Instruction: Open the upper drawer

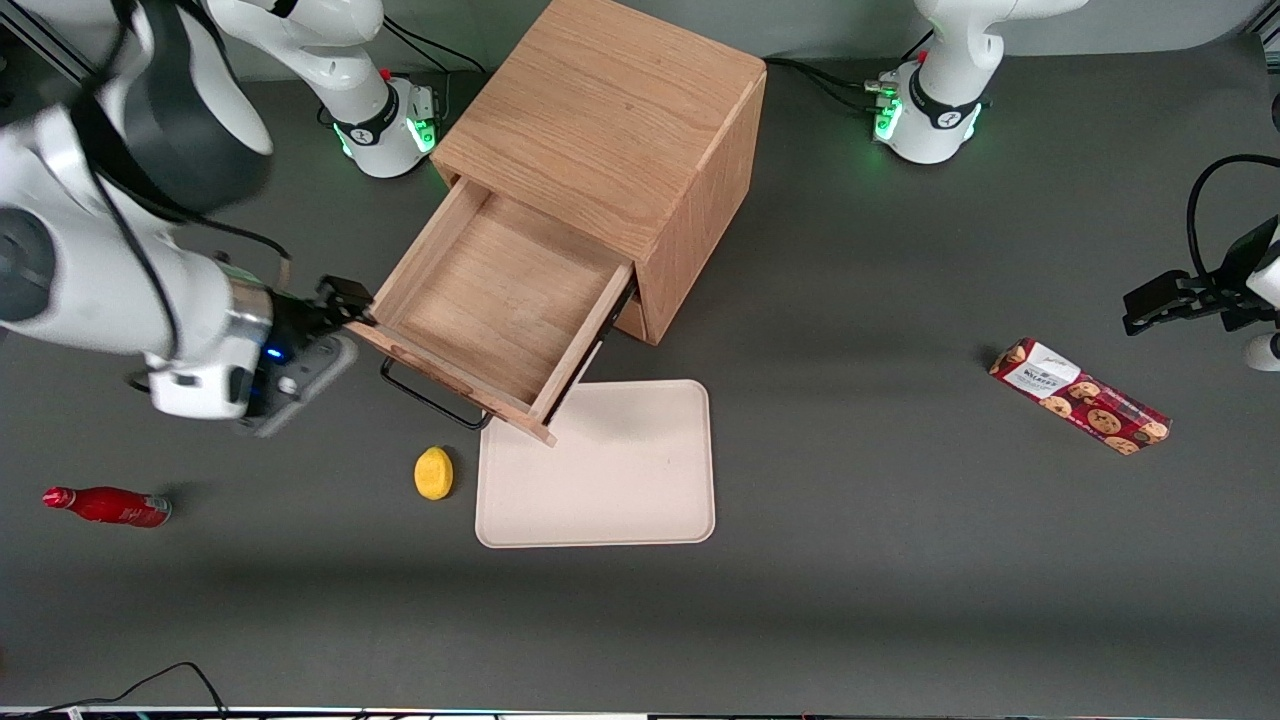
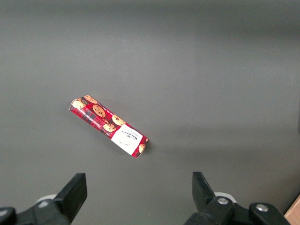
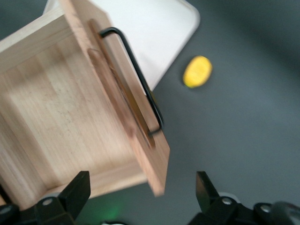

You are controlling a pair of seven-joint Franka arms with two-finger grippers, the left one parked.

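The oak cabinet stands at the middle of the table. Its upper drawer is pulled far out, and its bare wooden inside shows. The thin black wire handle is on the front panel, facing the front camera. My right gripper is open and holds nothing. It is beside the drawer's front corner toward the working arm's end. In the right wrist view the drawer and its handle lie close below my gripper. The front panel's corner sits between the two spread fingers without touching them.
A beige tray lies in front of the drawer, partly under its front panel. A yellow lemon-like fruit lies beside the tray. A red bottle lies toward the working arm's end. A red cookie box lies toward the parked arm's end.
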